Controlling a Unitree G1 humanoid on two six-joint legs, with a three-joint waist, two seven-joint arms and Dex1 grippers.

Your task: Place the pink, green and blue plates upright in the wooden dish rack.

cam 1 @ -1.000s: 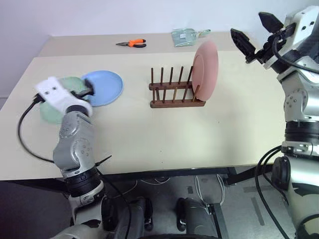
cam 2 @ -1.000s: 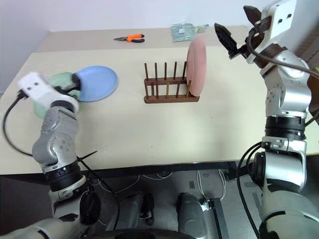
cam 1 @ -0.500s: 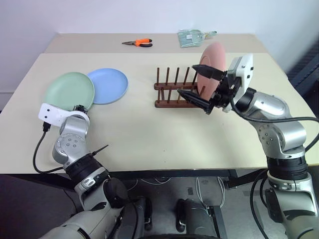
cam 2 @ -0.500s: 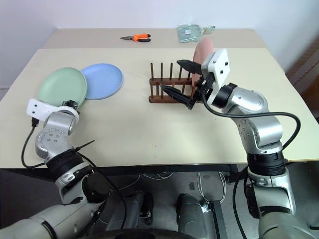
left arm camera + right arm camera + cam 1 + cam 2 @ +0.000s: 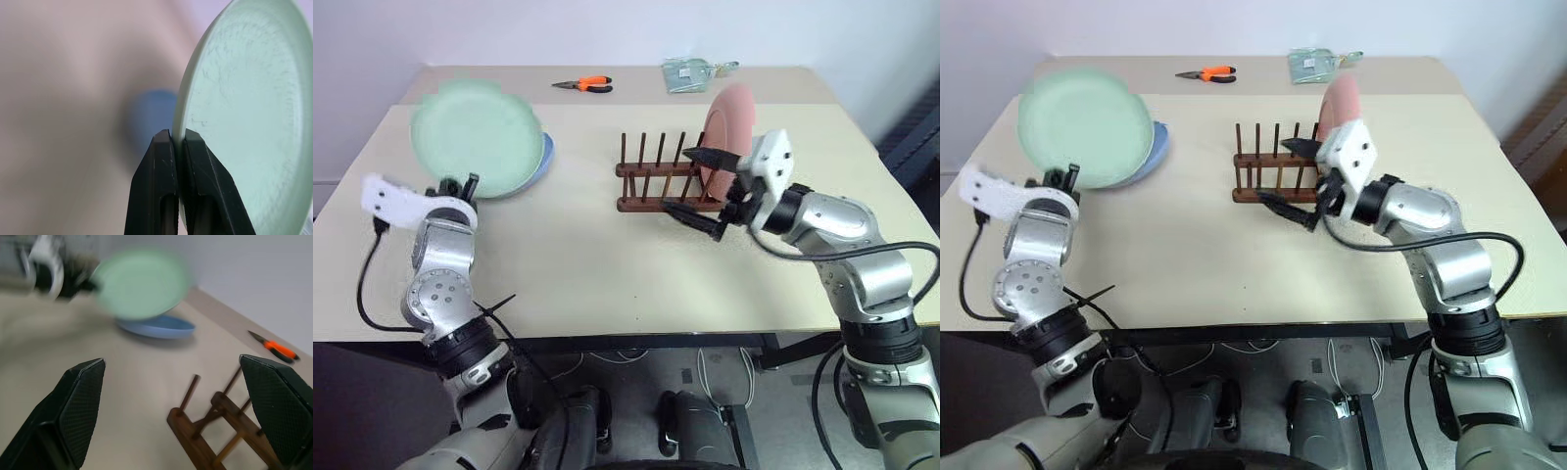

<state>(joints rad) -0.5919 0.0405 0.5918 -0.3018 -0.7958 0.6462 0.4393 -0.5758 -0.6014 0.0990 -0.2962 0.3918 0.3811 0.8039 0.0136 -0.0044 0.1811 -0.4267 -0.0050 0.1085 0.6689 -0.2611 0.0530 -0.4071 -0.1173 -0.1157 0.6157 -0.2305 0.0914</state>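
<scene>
The left gripper point(image 5: 177, 142) pinches the green plate point(image 5: 478, 130) by its rim, lifted over the blue plate point(image 5: 155, 326) near the table's point(image 5: 597, 255) left edge. The right gripper point(image 5: 702, 182) gapes wide before the wooden dish rack point(image 5: 658, 179), where the pink plate point(image 5: 728, 119) stands upright at the right end. Bare tabletop lies between the arms. Orange pliers point(image 5: 581, 84) lie near the far edge.

- A beige table point(image 5: 607, 255) is carrying all the items but the lifted green plate.
- The wooden dish rack point(image 5: 658, 186) is standing near the table's middle, with a pink plate point(image 5: 729, 122) standing upright at its right end.
- A blue plate point(image 5: 156, 326) is lying flat toward the left side.
- Orange-handled pliers point(image 5: 580, 85) and a clear packet point(image 5: 690, 73) are lying at the far edge, well apart from the rack.
</scene>
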